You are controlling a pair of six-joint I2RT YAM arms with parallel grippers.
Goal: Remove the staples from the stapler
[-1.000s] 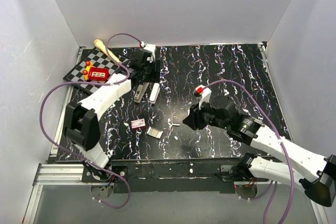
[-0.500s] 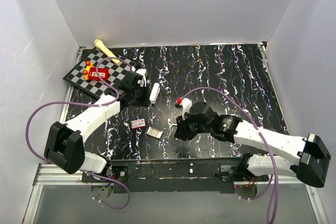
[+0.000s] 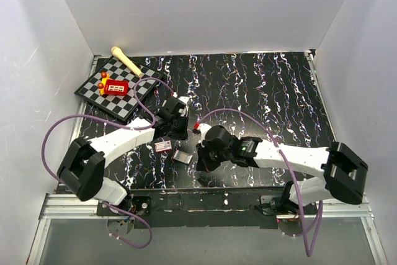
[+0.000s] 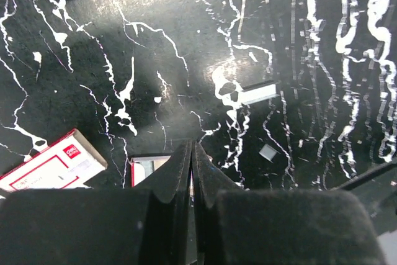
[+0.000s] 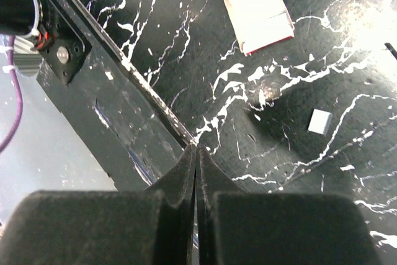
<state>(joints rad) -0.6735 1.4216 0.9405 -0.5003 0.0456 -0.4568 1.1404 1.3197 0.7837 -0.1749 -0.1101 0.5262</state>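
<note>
The left pincer (image 4: 191, 148) is clenched empty by the red-and-white box (image 4: 49, 167), the staples (image 4: 259, 92) lie loose on the surface (image 3: 260, 91) to its right, the stapler is mostly hidden from view, and the right pincer (image 5: 195, 149) is clenched empty, so unloading looks done.

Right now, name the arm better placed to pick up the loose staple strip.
Probably left. The staples lie clear ahead of the shut left gripper; the shut right gripper points at the table's near edge, strip out of its view.
</note>
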